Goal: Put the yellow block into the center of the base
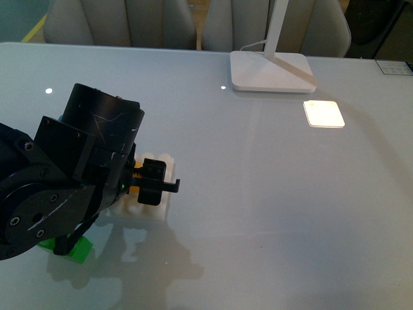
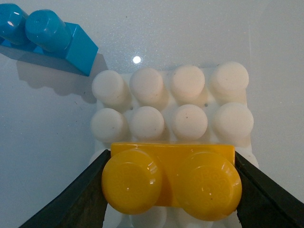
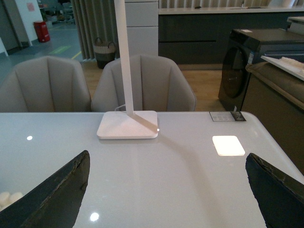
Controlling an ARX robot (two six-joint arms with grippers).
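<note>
Colour rundown: the yellow block is a warm orange-yellow, plain, no print on it. The base is off-white all over, and its round studs make a regular grid pattern. The blue brick is a bright sky blue, and the green brick is a loud neon green. The left gripper and right gripper are both black, kinda matte charcoal. The table is a glossy pale grey-white with one glowing cream square on it. The lamp foot is plain white, the chairs are beige-grey, and the bin is red.
</note>
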